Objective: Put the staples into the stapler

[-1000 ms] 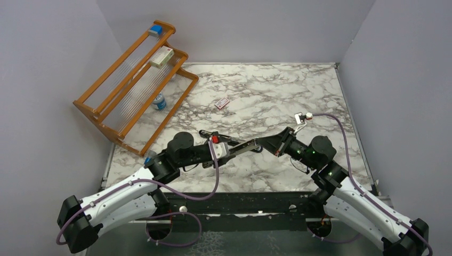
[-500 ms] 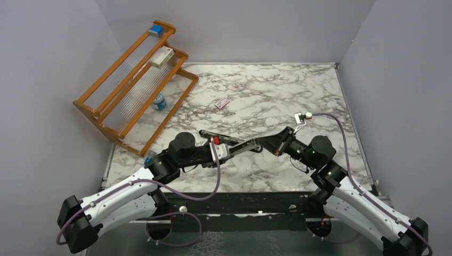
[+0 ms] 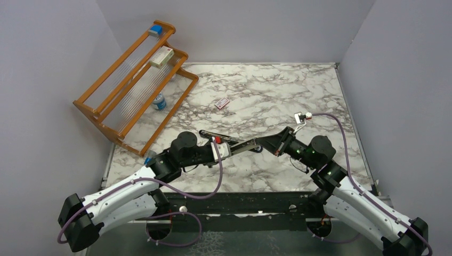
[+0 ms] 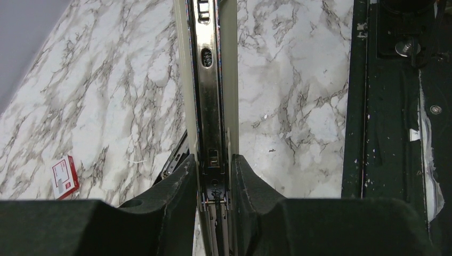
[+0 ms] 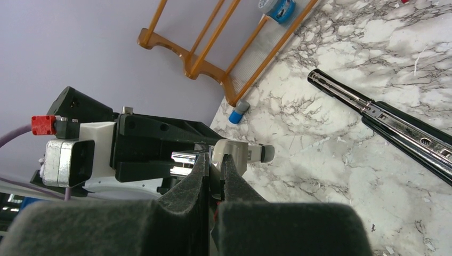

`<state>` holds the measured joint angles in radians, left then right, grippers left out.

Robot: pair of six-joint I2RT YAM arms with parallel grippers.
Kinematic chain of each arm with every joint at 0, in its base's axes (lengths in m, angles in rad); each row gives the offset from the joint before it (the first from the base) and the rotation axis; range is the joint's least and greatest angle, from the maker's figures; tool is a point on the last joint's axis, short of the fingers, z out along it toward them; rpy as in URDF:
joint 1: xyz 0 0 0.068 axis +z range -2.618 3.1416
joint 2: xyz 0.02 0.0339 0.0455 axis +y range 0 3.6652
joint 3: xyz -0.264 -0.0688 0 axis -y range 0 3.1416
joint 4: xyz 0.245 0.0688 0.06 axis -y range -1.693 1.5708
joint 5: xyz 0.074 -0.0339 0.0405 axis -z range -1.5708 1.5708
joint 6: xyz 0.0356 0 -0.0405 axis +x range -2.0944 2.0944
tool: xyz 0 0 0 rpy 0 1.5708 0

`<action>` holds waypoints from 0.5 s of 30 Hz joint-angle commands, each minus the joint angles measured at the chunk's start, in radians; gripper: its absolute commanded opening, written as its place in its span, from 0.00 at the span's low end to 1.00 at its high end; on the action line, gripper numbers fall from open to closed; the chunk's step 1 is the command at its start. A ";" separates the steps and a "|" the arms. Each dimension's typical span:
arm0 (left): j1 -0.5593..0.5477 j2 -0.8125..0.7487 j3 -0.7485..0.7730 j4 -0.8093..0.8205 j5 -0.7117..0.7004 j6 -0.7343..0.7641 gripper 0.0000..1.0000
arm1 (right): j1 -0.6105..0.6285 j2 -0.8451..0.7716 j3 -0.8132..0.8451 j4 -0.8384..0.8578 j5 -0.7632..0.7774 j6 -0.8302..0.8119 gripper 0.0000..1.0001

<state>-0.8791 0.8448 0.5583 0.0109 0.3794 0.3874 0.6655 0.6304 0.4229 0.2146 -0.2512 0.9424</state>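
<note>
Two staplers are at the table's middle. A black one with a silver rail [image 5: 394,128] lies opened on the marble. The other, a silver channel with pale sides, is held off the table between both grippers. My left gripper [image 4: 213,160] is shut on that channel, a finger pressed on each side, over its spring. My right gripper [image 5: 215,158] is shut on the other end, by a pale piece with a grey tip [image 5: 237,153]. The staples' red-and-white packet [image 3: 222,103] lies further back on the marble [image 4: 65,176]; no loose strip shows.
A wooden rack [image 3: 133,80] stands at the back left, with a white-and-red box [image 3: 161,57], a blue item [image 3: 155,30] and a blue-white can [image 3: 159,101]. A small blue-grey cap [image 5: 238,112] lies by the rack's foot. Grey walls enclose the table; a black rail [image 4: 394,106] runs along its near edge.
My left gripper's jaws have closed in onto the raised stapler, and the left arm has shifted slightly. The right gripper and the staplers have stayed put.
</note>
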 commanded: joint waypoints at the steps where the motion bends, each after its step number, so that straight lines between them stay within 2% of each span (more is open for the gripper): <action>1: -0.001 0.010 0.022 -0.033 -0.013 0.035 0.00 | 0.000 -0.017 0.003 0.081 -0.005 0.017 0.01; 3: -0.001 0.009 0.032 -0.057 -0.021 0.060 0.00 | 0.000 -0.023 0.006 0.056 0.012 0.007 0.04; 7: 0.000 -0.004 0.060 -0.138 -0.024 0.140 0.00 | 0.001 -0.046 0.058 -0.099 0.089 -0.046 0.31; 9: 0.000 -0.015 0.074 -0.178 -0.016 0.168 0.00 | 0.000 -0.061 0.095 -0.184 0.132 -0.080 0.39; 15: 0.004 -0.037 0.081 -0.240 -0.008 0.213 0.00 | 0.000 -0.142 0.162 -0.385 0.291 -0.114 0.42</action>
<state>-0.8791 0.8459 0.5816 -0.2096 0.3664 0.5335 0.6655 0.5426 0.5289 -0.0143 -0.1074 0.8726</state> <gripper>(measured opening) 0.285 0.420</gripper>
